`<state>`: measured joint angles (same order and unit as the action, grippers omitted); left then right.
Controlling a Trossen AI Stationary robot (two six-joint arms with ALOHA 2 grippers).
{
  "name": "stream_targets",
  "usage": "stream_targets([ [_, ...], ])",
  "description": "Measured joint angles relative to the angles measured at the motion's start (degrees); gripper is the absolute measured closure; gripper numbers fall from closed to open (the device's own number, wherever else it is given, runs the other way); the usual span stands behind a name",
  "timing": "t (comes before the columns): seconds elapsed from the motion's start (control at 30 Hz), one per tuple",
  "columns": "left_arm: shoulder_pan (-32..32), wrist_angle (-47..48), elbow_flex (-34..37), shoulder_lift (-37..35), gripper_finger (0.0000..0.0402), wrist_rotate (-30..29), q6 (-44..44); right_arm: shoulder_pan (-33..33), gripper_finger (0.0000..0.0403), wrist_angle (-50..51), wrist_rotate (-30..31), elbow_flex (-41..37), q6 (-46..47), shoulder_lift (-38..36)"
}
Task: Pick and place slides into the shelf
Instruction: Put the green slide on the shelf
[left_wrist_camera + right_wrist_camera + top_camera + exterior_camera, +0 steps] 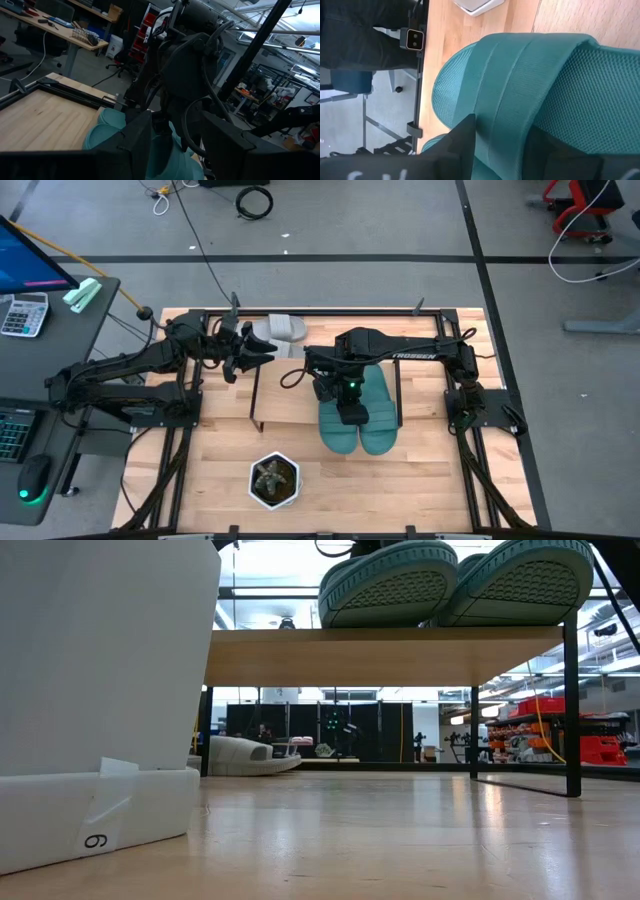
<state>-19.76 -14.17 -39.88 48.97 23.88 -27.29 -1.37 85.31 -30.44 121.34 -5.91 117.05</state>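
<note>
Two teal slides lie side by side on the shelf, a wooden board on thin black legs. In the low view their soles jut past the board's near edge. My right gripper is open and points down over the left teal slide, its fingers at the wide strap. The grey slides rest soles down on the table beyond the shelf's far left corner, and one shows in the low view. My left gripper is open and empty beside the grey slides. My right gripper comes from above with one finger over the outside of the left teal slide's strap and the other at its heel-side opening. I cannot tell whether the fingers touch the strap. The slide lies flat on the shelf board.
A white planter with a small plant stands near the table's near edge and fills the left of the low view. The shelf's left half is bare board. Black frame rails run along the table's edges. A desk with a calculator stands to the left.
</note>
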Motion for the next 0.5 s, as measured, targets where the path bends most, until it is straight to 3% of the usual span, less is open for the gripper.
stream_targets([
  [0.5, -0.01, 0.02, 0.00, 0.00, 0.0230, 0.00, -0.07, 0.00, 0.0280, 0.16, -0.02, 0.00, 2.64, 0.02],
])
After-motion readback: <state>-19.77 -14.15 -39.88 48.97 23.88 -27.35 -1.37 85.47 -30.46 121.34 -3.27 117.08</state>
